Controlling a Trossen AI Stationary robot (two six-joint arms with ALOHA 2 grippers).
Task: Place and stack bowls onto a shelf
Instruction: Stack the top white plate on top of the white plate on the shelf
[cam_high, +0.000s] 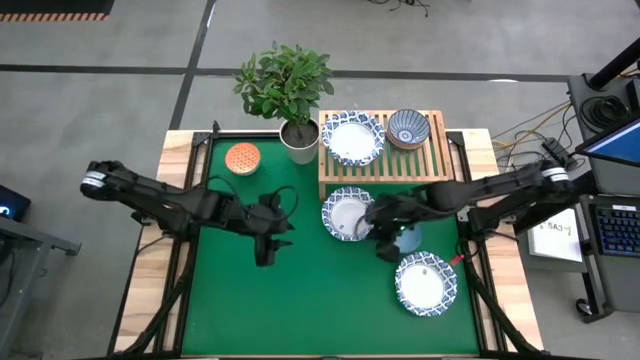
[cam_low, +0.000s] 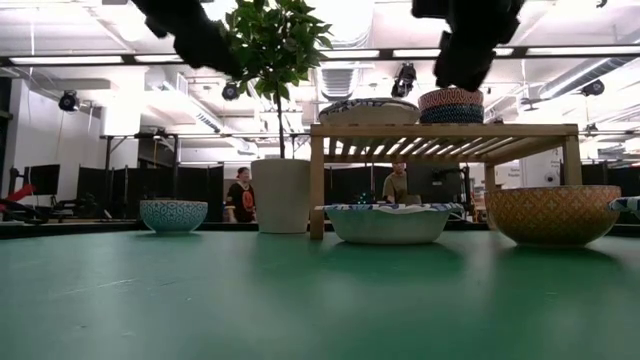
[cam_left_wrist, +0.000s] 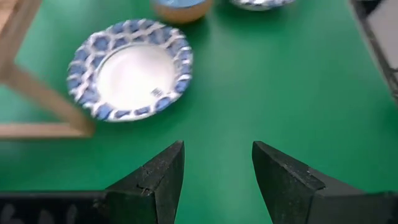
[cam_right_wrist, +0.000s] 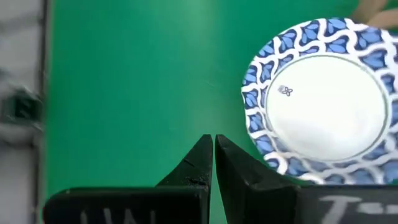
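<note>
The pale wooden shelf (cam_high: 437, 160) stands at the table's far side and carries a white blue-rimmed bowl (cam_high: 352, 138) and a dark blue patterned bowl (cam_high: 408, 128). A second white bowl (cam_high: 345, 214) sits on the mat just in front of the shelf, and a third (cam_high: 425, 283) lies near the right front. A small bowl, yellow-orange outside and light blue inside (cam_high: 408, 240), rests beside my right gripper (cam_high: 383, 243). That gripper is shut and hovers high between this bowl and the middle white bowl (cam_right_wrist: 323, 99). My left gripper (cam_high: 264, 250) is open over bare mat (cam_left_wrist: 217, 162).
A potted plant in a white pot (cam_high: 298, 140) stands left of the shelf. A small bowl with an orange-red inside (cam_high: 242, 158) sits left of the pot. Bare green mat stretches across the near half of the table (cam_high: 300, 310). People stand in the room behind (cam_low: 241, 195).
</note>
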